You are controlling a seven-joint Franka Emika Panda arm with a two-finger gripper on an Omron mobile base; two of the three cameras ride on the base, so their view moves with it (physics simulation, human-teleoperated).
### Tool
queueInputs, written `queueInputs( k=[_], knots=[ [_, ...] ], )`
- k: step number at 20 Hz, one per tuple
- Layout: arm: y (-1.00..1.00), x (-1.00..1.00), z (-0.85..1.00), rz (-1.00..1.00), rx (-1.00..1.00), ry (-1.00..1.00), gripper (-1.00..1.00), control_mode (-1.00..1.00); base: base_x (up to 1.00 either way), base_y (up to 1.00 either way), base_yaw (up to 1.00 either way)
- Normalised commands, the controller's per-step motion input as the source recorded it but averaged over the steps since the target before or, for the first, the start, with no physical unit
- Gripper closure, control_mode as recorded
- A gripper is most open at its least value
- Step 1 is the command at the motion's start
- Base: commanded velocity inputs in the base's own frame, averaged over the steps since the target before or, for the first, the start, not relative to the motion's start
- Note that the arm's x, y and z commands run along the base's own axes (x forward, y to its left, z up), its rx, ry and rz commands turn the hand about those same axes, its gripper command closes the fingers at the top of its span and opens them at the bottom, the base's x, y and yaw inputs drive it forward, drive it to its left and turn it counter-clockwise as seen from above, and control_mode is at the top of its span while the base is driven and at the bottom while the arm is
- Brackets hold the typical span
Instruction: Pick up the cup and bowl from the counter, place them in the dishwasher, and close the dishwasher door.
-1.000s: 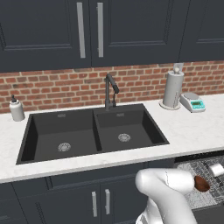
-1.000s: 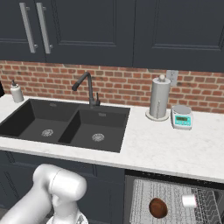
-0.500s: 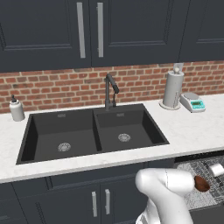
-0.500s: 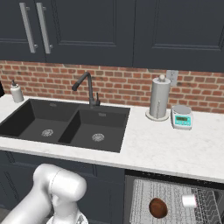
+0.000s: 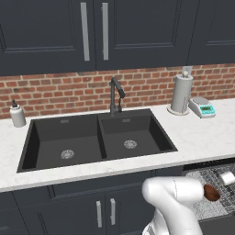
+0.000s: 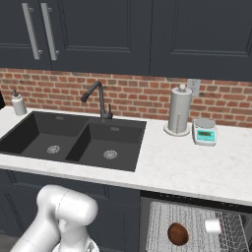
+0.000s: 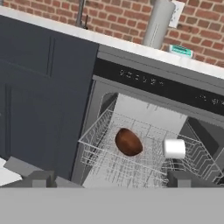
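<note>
Paper towel roll [image 6: 179, 110], upright on its stand against the brick backsplash [image 6: 133, 96]. Small kitchen scale [image 6: 204, 132] with green display stood just beside it. White soap bottle [image 5: 18, 114] sat left of the black faucet [image 5: 115, 95]. Dark upper cabinets [image 5: 92, 32] carried silver handles.

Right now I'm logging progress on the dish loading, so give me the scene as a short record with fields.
bowl: lying in the dishwasher rack
cup: on its side in the rack, beside the bowl
dishwasher: open, rack pulled out
counter: holds paper towel roll and small scale
pincer: low, facing the rack, holding nothing
remaining: close the door
</note>
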Motion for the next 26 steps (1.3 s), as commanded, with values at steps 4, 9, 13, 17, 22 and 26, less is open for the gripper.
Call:
queueInputs(
  k=[4,9,13,17,22,26],
  knots=[
    [-0.55,0.26,-0.36,0.00,0.01,-0.13,-1.00,-1.00,0.00,0.00,0.00],
    [-0.66,0.14,-0.03,0.00,0.09,-0.19,-1.00,-1.00,0.00,0.00,0.00],
    [-0.51,0.17,-0.19,0.00,0.10,-0.07,-1.00,-1.00,0.00,0.00,0.00],
    [-0.42,0.00,-0.58,0.00,0.05,-0.02,-1.00,-1.00,0.00,0.00,0.00],
    [-0.37,0.00,-0.62,0.00,0.00,0.00,-1.00,-1.00,0.00,0.00,0.00],
    [-0.41,0.00,-0.82,0.00,0.00,0.00,-1.00,-1.00,0.00,0.00,0.00]
  ],
)
